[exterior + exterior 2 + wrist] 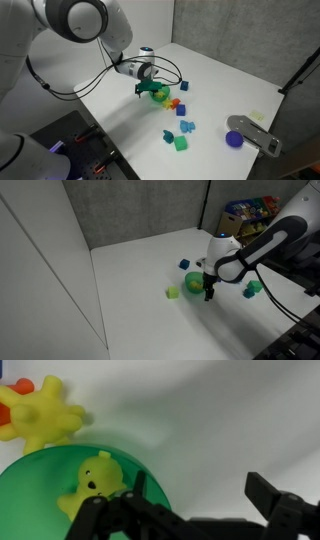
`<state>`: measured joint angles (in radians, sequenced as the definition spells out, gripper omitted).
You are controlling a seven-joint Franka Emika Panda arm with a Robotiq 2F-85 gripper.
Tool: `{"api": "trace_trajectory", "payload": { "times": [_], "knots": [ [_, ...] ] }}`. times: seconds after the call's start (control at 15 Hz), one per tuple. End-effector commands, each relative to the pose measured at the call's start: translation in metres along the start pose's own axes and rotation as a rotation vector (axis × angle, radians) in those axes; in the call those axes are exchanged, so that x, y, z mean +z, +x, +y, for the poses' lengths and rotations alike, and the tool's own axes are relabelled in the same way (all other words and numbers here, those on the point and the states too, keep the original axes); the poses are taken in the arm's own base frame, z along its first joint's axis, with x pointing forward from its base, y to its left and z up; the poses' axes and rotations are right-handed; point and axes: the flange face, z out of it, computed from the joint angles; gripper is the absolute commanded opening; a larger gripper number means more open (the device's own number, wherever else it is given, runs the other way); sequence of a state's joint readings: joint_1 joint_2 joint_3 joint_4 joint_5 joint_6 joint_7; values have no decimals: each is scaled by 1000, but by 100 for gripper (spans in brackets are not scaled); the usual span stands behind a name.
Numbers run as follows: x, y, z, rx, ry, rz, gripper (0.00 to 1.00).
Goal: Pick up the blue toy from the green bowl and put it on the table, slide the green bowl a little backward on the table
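Now we see gripper [200,512] spread wide at green bowl [35,490] rim; yellow toy [95,480] sits inside bowl.

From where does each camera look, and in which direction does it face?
An exterior view sits high beside the arm, looking down over the table; the arm enters from upper left.
An exterior view faces the table from another side; the arm enters from the right, gripper at the green bowl.
Wrist view looks down into the bowl; only dark fingers show at the bottom.
All three share bowl and gripper.
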<state>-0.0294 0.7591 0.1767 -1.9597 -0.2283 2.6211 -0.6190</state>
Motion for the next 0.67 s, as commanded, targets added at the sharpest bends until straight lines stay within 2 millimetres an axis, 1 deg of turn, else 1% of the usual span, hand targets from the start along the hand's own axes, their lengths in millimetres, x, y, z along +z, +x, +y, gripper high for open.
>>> {"api": "trace_trajectory", "payload": {
  "times": [0.0,0.6],
  "knots": [
    [-12,-11,-13,-17,15,-3,100],
    [-13,-22,-36,-40,48,-27,100]
  ]
}}
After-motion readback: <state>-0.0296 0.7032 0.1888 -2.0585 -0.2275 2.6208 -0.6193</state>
